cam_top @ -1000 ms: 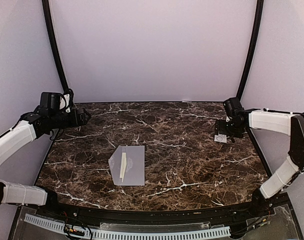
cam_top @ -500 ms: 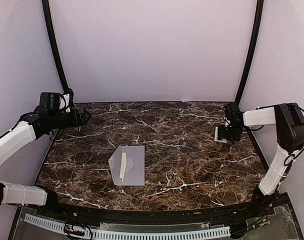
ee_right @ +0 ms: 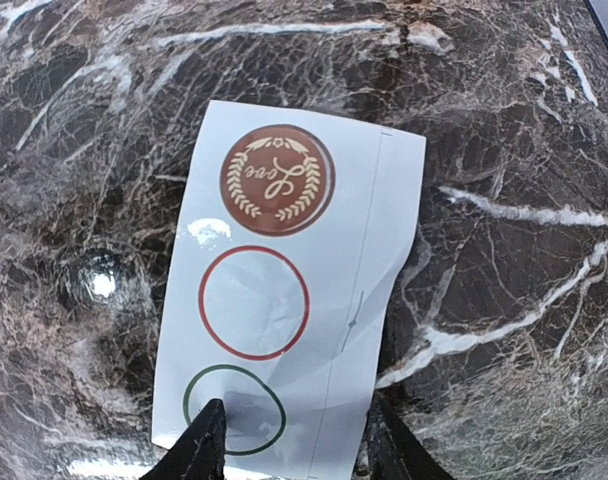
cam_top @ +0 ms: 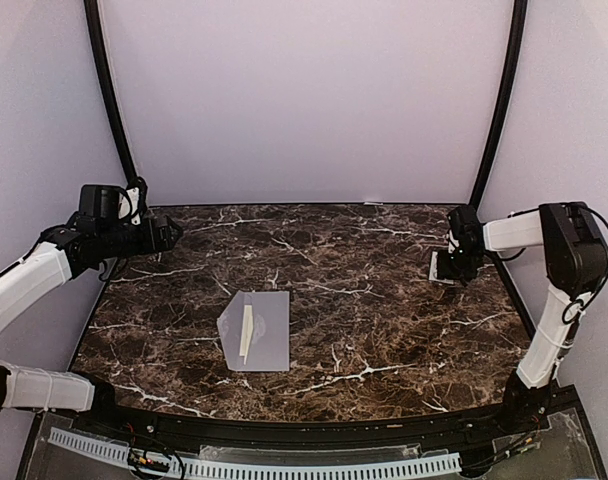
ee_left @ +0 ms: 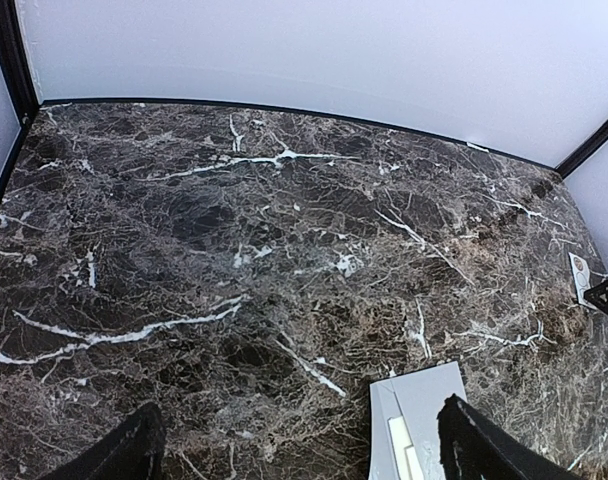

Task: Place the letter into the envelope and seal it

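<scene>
The grey-lavender envelope lies flat at the table's middle-left, flap open to the left. A narrow cream strip lies along its flap fold; I cannot tell if it is the letter. My left gripper hovers wide open at the far left, well away from the envelope. My right gripper is low at the far right, jaws partly narrowed across the near end of a white sticker sheet. One fingertip rests on a green circle, the other by the sheet's right edge.
The sticker sheet carries a brown seal sticker, an empty red ring and the green ring. The dark marble table ends at a black rim, with lavender walls and black posts behind.
The right arm came down onto the sticker sheet and its jaws narrowed around the sheet's near end. The left arm and the envelope have not moved.
</scene>
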Controlling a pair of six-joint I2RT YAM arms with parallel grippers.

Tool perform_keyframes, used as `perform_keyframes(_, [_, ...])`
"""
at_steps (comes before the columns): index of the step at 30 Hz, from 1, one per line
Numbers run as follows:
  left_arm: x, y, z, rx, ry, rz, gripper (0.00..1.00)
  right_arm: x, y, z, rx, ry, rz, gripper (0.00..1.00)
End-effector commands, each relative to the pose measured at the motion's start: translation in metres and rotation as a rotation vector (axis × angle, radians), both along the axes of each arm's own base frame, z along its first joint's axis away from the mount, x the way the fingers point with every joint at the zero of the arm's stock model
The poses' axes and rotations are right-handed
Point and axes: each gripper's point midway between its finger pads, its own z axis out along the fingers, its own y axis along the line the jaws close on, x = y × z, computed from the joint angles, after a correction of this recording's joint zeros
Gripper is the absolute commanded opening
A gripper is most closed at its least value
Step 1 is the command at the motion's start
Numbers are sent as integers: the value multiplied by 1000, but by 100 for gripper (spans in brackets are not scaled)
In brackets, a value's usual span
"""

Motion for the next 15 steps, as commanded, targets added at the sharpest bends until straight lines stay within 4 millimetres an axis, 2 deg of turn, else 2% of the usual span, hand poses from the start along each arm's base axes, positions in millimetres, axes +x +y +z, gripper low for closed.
perform_keyframes(1, [-1,1,1,-2,-15,-3,94,4,6,-8,42,4,5,43])
perform_keyframes(7, [-1,1,1,-1,-16,-1,94,-4,5,-21,47,39,-13,35])
perform_keyframes(15, [-1,1,2,-3,-16,-4,93,-10,2,-33,36,77,-34,20])
